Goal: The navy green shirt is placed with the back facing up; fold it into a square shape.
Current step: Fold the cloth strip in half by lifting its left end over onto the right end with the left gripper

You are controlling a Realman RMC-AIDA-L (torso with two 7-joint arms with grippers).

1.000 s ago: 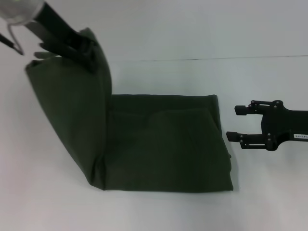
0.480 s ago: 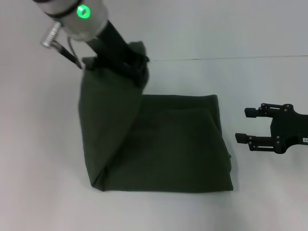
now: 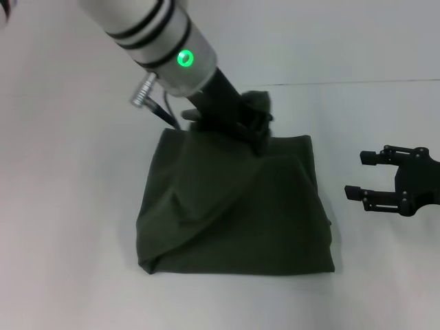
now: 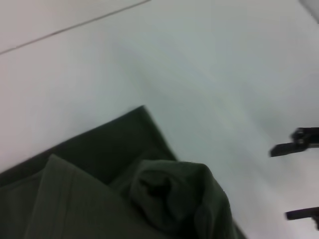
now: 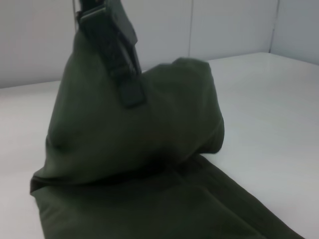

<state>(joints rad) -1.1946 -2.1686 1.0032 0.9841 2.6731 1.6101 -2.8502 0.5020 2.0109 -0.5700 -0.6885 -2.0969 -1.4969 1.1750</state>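
Note:
The navy green shirt (image 3: 234,206) lies partly folded on the white table, plain side up. My left gripper (image 3: 256,127) is shut on a bunched edge of the shirt, holding it just above the far edge of the folded part. A raised flap runs from that grip down to the near left corner. In the left wrist view the bunched cloth (image 4: 174,196) fills the near part. The right wrist view shows the lifted fabric (image 5: 134,134) with a left finger (image 5: 119,59) against it. My right gripper (image 3: 368,175) hovers open to the right of the shirt, apart from it.
A white table (image 3: 69,206) surrounds the shirt on all sides. A thin seam line (image 3: 357,82) crosses the table at the far side. The left arm's white forearm with a green light (image 3: 184,58) reaches over the far left of the shirt.
The left gripper has carried the held shirt edge to the right, from over the far left to above the folded part. The right gripper has drawn back a little to the right.

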